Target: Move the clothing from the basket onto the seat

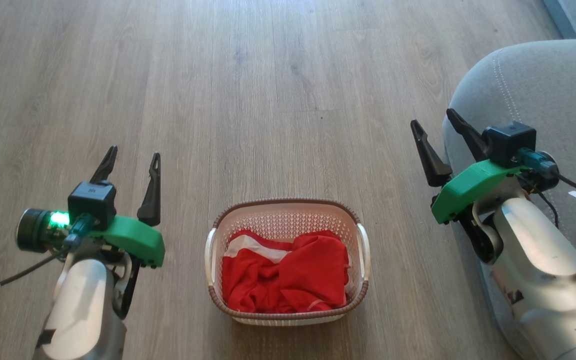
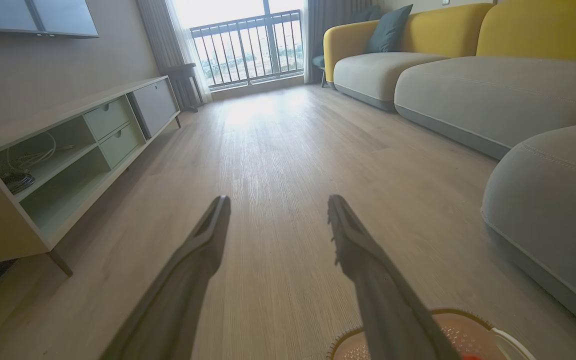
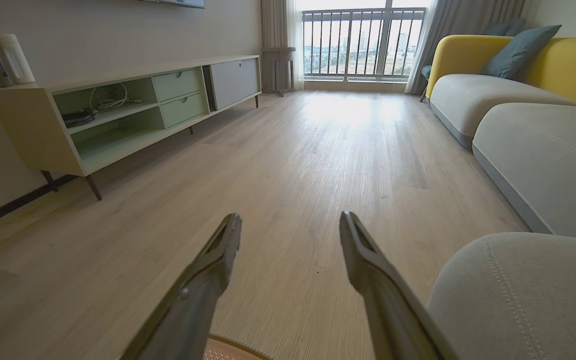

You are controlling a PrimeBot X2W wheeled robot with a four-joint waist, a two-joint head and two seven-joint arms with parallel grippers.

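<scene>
Red clothing [image 1: 285, 272], one tangled heap, pieces uncountable, is lying in one cream basket [image 1: 288, 204] nearest us. Flanking it, we are holding the left claw [image 1: 135, 152] and right claw [image 1: 432, 117] wide and empty. One grey seat [image 1: 533, 85] is waiting beyond, rightward. Nothing lifted yet; next, we are judging, a downward reach and pinch.

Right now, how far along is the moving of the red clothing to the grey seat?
Nothing looks done: the bright red fabric clothing lies in the cream perforated plastic basket on the floor. Nothing is in hand: the left gripper and right gripper are open and empty. Left: lifting it all onto the grey upholstered seat.
</scene>
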